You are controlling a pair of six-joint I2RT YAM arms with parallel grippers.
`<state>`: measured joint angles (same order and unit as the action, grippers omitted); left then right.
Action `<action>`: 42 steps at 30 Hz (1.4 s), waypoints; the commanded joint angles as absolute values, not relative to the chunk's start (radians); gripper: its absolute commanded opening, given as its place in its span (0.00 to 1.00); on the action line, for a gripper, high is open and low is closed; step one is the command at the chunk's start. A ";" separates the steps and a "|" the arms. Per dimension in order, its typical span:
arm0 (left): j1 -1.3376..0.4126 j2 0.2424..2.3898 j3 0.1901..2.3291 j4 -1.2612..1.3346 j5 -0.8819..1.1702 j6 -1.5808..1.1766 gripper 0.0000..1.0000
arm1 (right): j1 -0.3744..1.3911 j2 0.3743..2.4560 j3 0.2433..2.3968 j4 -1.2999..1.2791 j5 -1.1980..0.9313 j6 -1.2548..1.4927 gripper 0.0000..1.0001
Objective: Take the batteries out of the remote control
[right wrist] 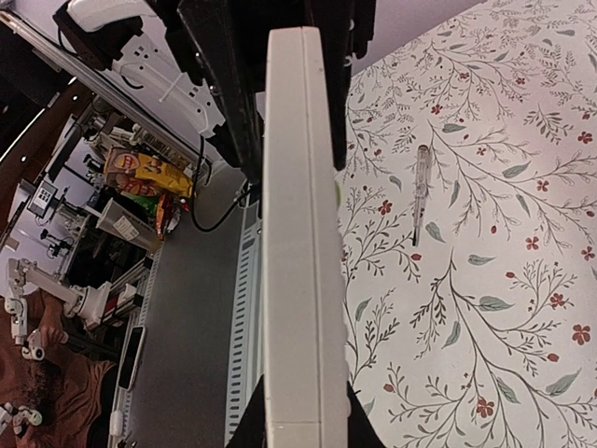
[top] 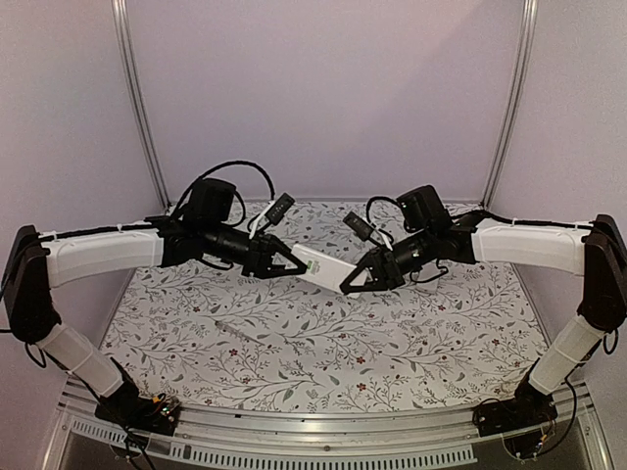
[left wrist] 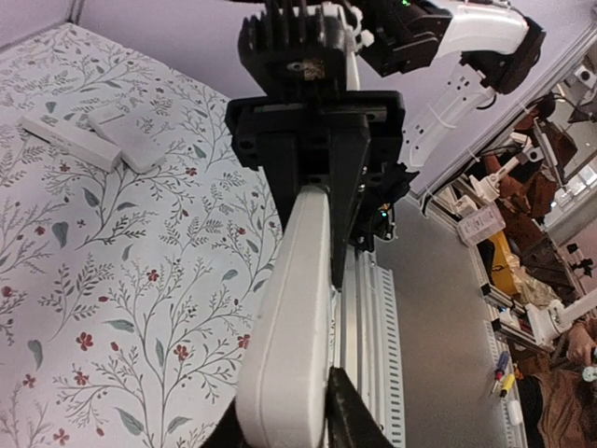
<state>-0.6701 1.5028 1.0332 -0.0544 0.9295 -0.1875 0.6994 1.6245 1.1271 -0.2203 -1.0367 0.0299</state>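
Observation:
A white remote control point(top: 323, 266) hangs in the air over the middle of the table, held at both ends. My left gripper point(top: 294, 262) is shut on its left end, and in the left wrist view the remote control point(left wrist: 294, 317) sits pinched in the left gripper point(left wrist: 284, 422). My right gripper point(top: 350, 284) is shut on the other end, and the right wrist view looks along the remote control point(right wrist: 300, 233) clamped in the right gripper point(right wrist: 300, 425). The batteries are hidden. Only a small green spot shows on the remote's upper face.
Two more white remotes point(left wrist: 70, 140) point(left wrist: 126, 145) lie side by side on the floral tablecloth point(top: 313, 343). A thin pen-like tool point(right wrist: 420, 191) lies on the cloth below the held remote. A slotted metal rail point(top: 313, 446) runs along the near edge.

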 commanded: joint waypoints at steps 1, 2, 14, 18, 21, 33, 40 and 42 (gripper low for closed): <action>-0.679 1.534 1.069 -0.048 1.005 -0.199 0.09 | 0.698 1.620 1.164 -0.226 -1.046 0.014 0.00; -0.678 1.537 1.072 -0.046 1.008 -0.203 0.02 | 0.697 1.617 1.165 -0.226 -1.037 0.014 0.00; -0.530 1.441 0.924 0.270 1.017 -0.381 0.00 | 0.609 1.430 0.914 0.324 -0.765 0.347 0.83; -0.500 1.392 0.893 0.273 0.983 -0.406 0.00 | 0.624 1.392 0.776 0.563 -0.598 0.569 0.83; -0.499 1.366 0.884 0.258 0.930 -0.411 0.00 | 0.683 1.385 0.741 0.637 -0.493 0.615 0.83; -0.520 1.395 0.874 0.285 0.983 -0.459 0.00 | 0.831 1.485 0.909 0.463 -0.365 0.480 0.76; -0.523 1.384 0.873 0.286 0.978 -0.455 0.00 | 0.835 1.537 0.925 0.465 -0.356 0.492 0.69; -0.523 1.383 0.873 0.286 0.978 -0.454 0.00 | 0.835 1.541 0.925 0.466 -0.358 0.492 0.69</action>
